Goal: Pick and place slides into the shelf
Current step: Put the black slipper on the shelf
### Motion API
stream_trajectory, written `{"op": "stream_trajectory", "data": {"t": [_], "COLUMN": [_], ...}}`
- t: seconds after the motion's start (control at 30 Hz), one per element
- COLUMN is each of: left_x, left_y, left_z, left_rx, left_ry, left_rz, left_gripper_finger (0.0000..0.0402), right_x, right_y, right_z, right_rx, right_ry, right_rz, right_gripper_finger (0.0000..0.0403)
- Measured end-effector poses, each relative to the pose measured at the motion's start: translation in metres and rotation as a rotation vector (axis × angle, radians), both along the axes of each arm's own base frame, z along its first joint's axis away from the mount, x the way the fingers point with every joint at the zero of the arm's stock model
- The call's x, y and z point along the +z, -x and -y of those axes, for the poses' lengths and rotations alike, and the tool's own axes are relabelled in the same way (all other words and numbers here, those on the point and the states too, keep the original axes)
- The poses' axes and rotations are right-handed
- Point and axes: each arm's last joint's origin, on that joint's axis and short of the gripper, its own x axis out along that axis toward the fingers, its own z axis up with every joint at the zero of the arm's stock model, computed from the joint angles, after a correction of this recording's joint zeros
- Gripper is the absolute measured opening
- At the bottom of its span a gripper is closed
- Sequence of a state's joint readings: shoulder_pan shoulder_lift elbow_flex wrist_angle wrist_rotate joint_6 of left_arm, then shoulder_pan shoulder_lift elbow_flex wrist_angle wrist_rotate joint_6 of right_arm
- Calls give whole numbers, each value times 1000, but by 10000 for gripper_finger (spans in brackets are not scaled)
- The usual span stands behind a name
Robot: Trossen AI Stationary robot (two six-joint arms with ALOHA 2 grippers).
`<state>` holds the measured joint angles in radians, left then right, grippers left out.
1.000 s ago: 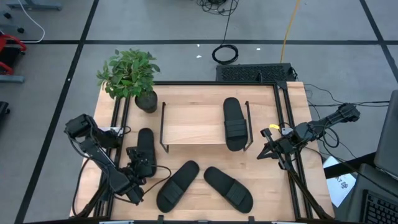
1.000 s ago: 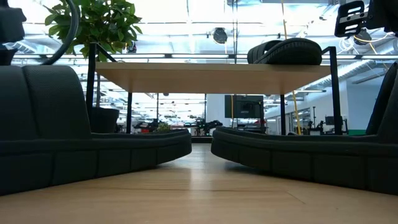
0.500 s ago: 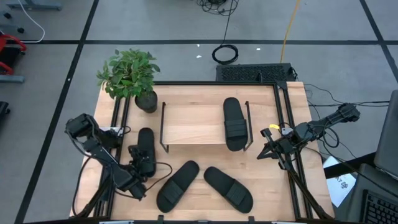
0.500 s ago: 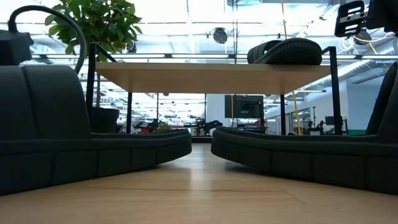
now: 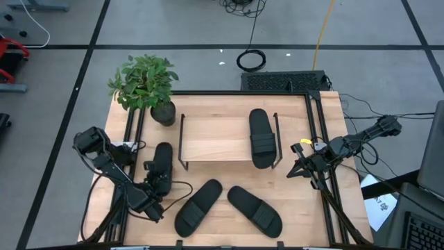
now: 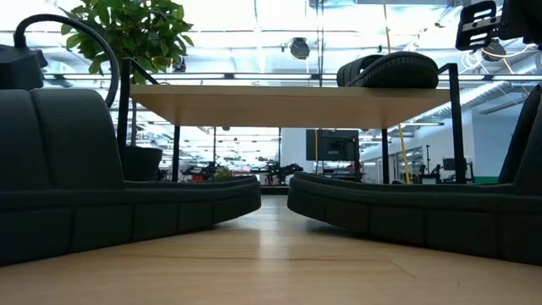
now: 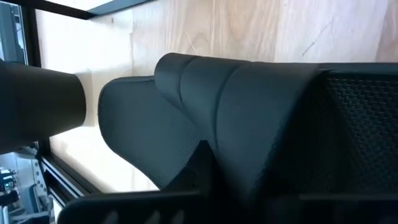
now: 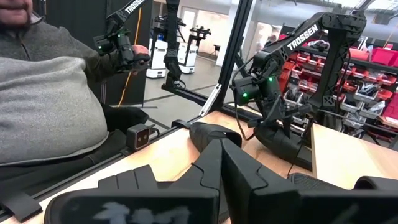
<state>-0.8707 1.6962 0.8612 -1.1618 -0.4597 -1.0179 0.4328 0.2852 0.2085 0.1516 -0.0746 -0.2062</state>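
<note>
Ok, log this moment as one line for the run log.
left gripper: shut on slide left of shelf | right gripper: shut, waiting right of shelf | on shelf: one slide | table: three slides

A light wooden bench carries a potted plant at its far left corner and two black slides lying flat near its front edge. A low shelf stands mid-bench, one slide resting on its board at the right end.
</note>
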Motion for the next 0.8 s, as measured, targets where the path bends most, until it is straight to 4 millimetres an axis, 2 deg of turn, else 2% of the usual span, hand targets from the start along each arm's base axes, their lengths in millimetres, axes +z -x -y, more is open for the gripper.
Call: {"op": "stream_trajectory", "data": {"t": [0.17,0.3,0.53,0.8], "left_x": [2,16,63,115], "left_y": [-2,-4,-13,-30], "left_z": [-1,3,28,69], "left_rx": [20,40,6,-167], "left_ry": [1,-17,17,262], "left_rz": [-4,-42,-37,98], "left_gripper_finger": [19,6,8,8], "right_x": [0,0,0,0], "right_y": [0,0,0,0], "right_z": [0,0,0,0], "right_rx": [0,0,0,0], "right_ry": [0,-1,0,6], "right_rz": [0,0,0,3], "right_gripper_finger": [0,0,0,0]}}
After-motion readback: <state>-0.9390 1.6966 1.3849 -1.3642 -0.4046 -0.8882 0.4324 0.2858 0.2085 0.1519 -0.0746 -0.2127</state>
